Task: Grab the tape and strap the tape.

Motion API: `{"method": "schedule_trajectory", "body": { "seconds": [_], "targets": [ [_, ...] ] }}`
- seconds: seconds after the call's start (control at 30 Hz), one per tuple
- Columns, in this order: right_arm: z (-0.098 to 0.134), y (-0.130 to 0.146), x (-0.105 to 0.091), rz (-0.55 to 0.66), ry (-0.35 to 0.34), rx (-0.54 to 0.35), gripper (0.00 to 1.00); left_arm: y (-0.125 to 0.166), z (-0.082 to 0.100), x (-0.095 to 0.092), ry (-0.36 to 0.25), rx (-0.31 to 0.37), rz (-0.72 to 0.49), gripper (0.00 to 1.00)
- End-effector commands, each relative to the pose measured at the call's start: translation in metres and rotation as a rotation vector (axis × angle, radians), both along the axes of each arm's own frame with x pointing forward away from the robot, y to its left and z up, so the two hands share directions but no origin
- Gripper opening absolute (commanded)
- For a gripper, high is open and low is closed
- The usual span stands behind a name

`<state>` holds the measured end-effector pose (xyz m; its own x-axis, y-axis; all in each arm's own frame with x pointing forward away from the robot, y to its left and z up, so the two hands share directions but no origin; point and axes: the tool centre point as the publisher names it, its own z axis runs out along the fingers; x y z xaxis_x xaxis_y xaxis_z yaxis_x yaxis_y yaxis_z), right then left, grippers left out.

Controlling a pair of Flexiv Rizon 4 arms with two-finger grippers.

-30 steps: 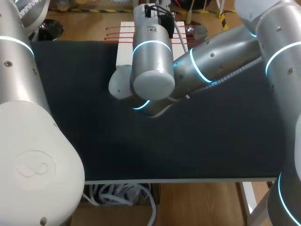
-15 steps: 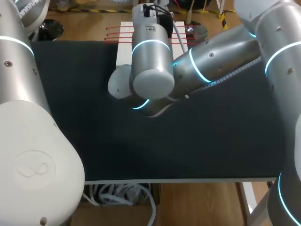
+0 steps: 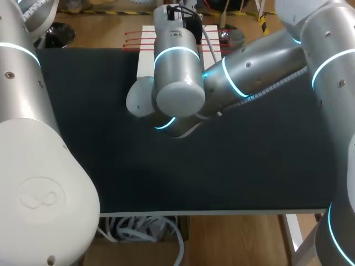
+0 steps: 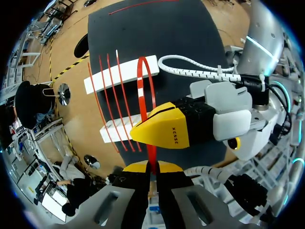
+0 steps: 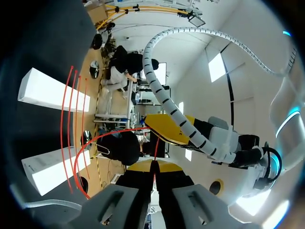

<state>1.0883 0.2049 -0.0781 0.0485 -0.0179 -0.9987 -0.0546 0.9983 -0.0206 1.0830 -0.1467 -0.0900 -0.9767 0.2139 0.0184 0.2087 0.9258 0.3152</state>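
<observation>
Spanning two white bars [image 5: 43, 88], four red strips [image 5: 61, 126]; left gripper [image 4: 150, 167] and right gripper [image 5: 153, 166] both clamping one tape loop [image 4: 141, 100].

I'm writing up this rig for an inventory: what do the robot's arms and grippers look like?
The left arm and right arm are smooth silver-grey tubes with rounded joint caps, glowing cyan rings and small dark screws. The left gripper and right gripper have grey bodies and black fingers ending in bright yellow tips. A white spiral-wrapped cable runs to the right wrist.
</observation>
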Motion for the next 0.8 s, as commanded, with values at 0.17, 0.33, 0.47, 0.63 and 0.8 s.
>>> {"method": "schedule_trajectory", "body": {
  "seconds": [0.17,0.33,0.47,0.63,0.8],
  "targets": [
    [0.002,0.003,0.0,-0.002,0.007,-0.007,0.0,0.0,0.001,0.0,0.001,0.003,-0.001,0.0],
    [0.003,0.005,0.001,-0.001,0.003,-0.013,0.0,0.0,0.001,0.0,0.001,0.003,-0.001,0.0],
    [0.004,0.007,0.002,0.002,0.002,-0.014,0.0,0.0,0.001,0.0,0.001,0.003,-0.001,0.0],
    [0.006,0.01,0.004,0.009,0.0,-0.019,0.0,0.0,0.001,0.0,0.001,0.003,-0.001,0.0],
    [0.007,0.012,0.005,0.014,-0.001,-0.024,0.0,0.0,0.001,0.0,0.001,0.003,-0.001,0.0]
  ]
}}
